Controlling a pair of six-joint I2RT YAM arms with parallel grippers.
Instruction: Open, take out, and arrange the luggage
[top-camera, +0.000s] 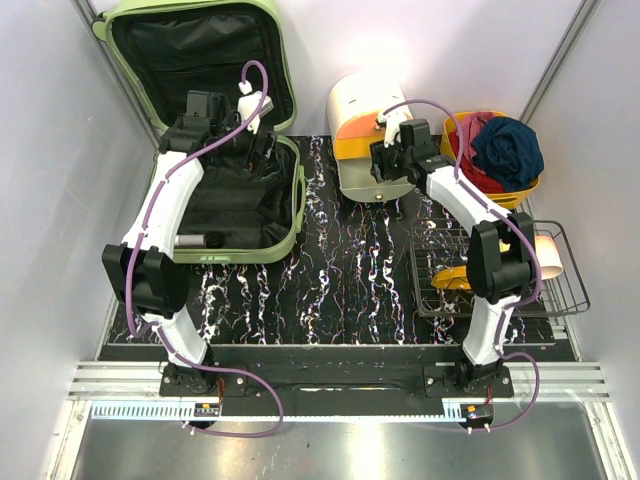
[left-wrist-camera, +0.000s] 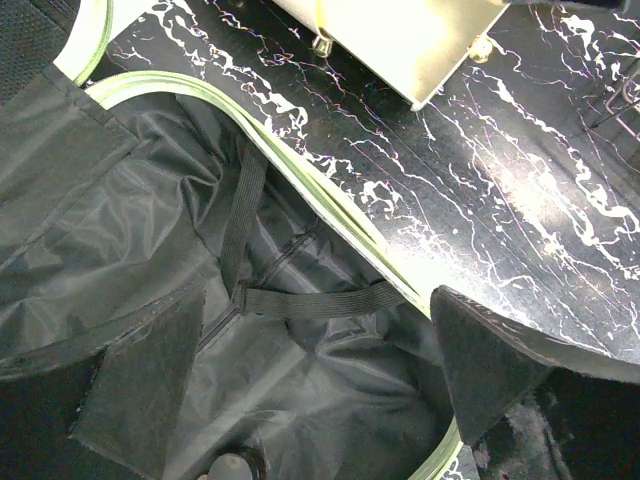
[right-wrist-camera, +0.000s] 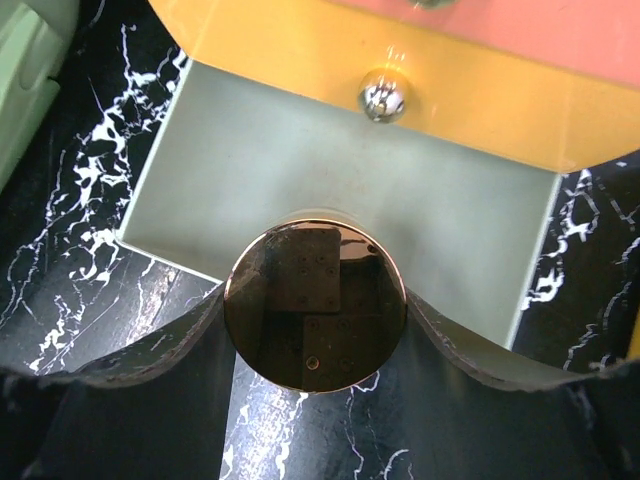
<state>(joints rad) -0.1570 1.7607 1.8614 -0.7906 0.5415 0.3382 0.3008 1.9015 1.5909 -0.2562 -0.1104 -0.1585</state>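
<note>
The luggage (top-camera: 245, 256) lies open at the far left of the desk (top-camera: 340, 280), its lid (top-camera: 190, 50) propped upright against the back wall and its black-lined base lying flat. Your left end effector (left-wrist-camera: 320, 370) hangs over that base, just inside the luggage's right rim. Its fingers are spread wide with nothing between them. Below it you see loose lining and crossed elastic straps (left-wrist-camera: 300, 300). A small grey-and-black item (top-camera: 200, 240) lies at the near edge of the base. Right of the luggage stands the drawer box (top-camera: 360, 105), and your right end effector (right-wrist-camera: 315, 300) is at its orange front. It is part closed, both fingers pressed against a shiny round disc (right-wrist-camera: 315, 350). The disc is the top of a separate item, not a knob of the box. Further right of the luggage are a bin (top-camera: 530, 187) of clothes (top-camera: 505, 150) and a wire basket (top-camera: 545, 226)
</note>
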